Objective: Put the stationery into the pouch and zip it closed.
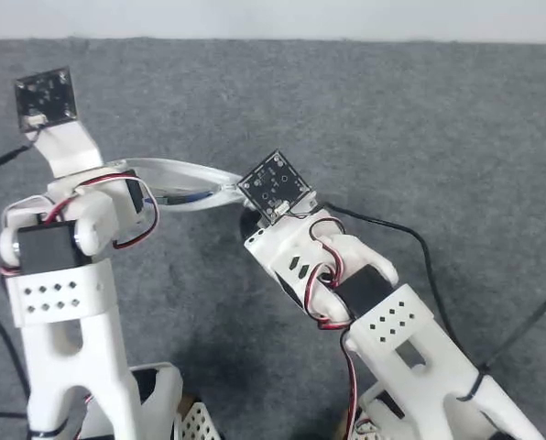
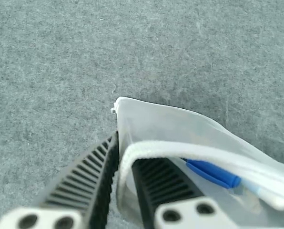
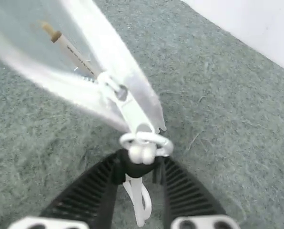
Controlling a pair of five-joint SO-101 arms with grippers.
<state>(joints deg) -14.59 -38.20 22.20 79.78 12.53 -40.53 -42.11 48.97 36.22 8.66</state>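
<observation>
The pouch (image 1: 186,186) is held over the carpet (image 1: 420,119) between the two arms, its long axis running left to right. The left end effector (image 2: 124,153) is clamped narrow on the pouch's left end. The right end effector (image 3: 138,164) pinches the zipper pull (image 3: 141,143) at the right end (the slider sits just past its tips). A blue pen (image 2: 212,173) and a pencil (image 3: 68,45) lie inside. Any zip travel must run along that axis, with the left hold bracing against it. I cannot tell how far the teeth are shut.

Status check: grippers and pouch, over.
Left gripper shut on pouch corner. Right gripper shut on zipper pull. Blue pen inside pouch.
</observation>
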